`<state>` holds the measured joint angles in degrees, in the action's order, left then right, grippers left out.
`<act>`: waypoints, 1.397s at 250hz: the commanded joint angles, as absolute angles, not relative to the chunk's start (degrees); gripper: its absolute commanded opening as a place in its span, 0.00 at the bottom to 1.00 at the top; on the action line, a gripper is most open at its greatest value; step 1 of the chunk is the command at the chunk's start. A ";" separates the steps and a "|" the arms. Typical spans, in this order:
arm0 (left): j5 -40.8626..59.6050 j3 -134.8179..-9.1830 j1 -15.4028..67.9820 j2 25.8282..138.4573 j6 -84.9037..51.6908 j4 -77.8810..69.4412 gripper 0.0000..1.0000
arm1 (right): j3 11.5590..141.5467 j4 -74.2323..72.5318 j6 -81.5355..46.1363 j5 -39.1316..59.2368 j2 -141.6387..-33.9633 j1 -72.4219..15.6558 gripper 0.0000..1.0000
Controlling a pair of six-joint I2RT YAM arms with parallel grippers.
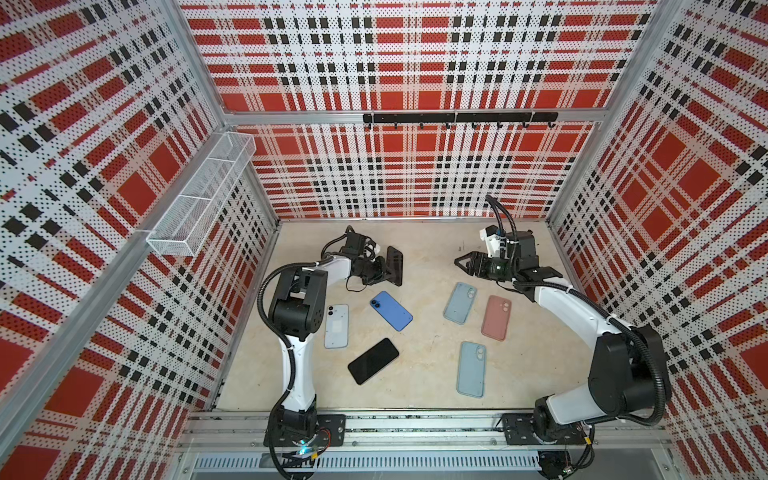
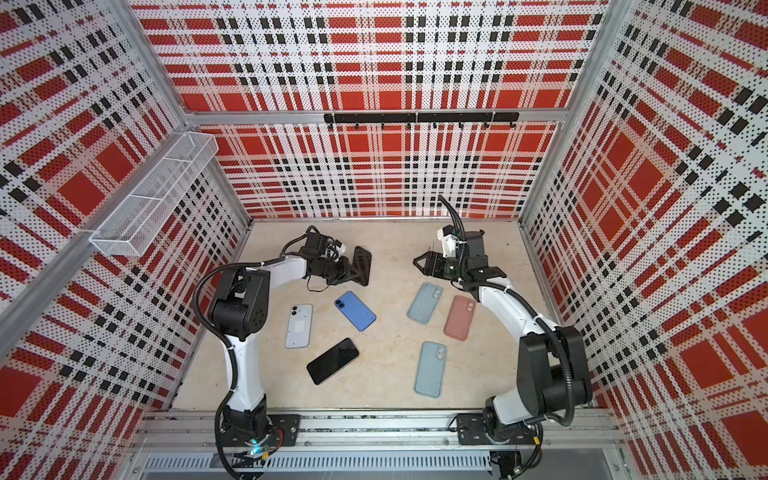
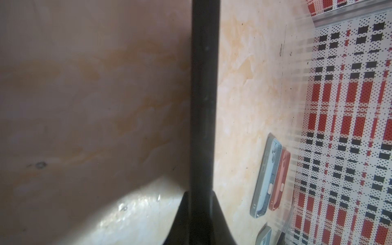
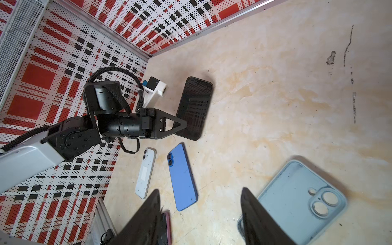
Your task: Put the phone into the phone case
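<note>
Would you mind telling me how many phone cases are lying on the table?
3. One pale blue case lies near the right hand, a pink case just right of it, and a second pale blue case nearer the front. None appears hidden.

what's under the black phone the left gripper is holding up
Only bare table shows below the black phone, held upright by the left gripper. The spot under its lower edge is hidden by the phone, so contact cannot be told.
</note>
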<state>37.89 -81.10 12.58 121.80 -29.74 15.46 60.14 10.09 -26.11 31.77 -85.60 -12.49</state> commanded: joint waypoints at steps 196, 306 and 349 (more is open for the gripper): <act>18.33 -74.18 10.82 105.42 -24.96 27.09 0.94 | 62.11 16.30 -17.77 25.28 -85.33 -19.40 0.73; 22.71 -79.00 13.07 114.27 -21.97 31.53 1.00 | 51.79 2.85 -44.74 16.05 -90.09 -36.64 0.74; 23.38 -78.01 14.41 114.69 -21.29 31.28 1.00 | 48.14 -5.60 -51.07 16.26 -93.24 -39.67 0.74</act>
<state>22.09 -78.04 13.17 113.86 -22.72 30.00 50.15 4.27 -43.57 18.28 -91.26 -38.74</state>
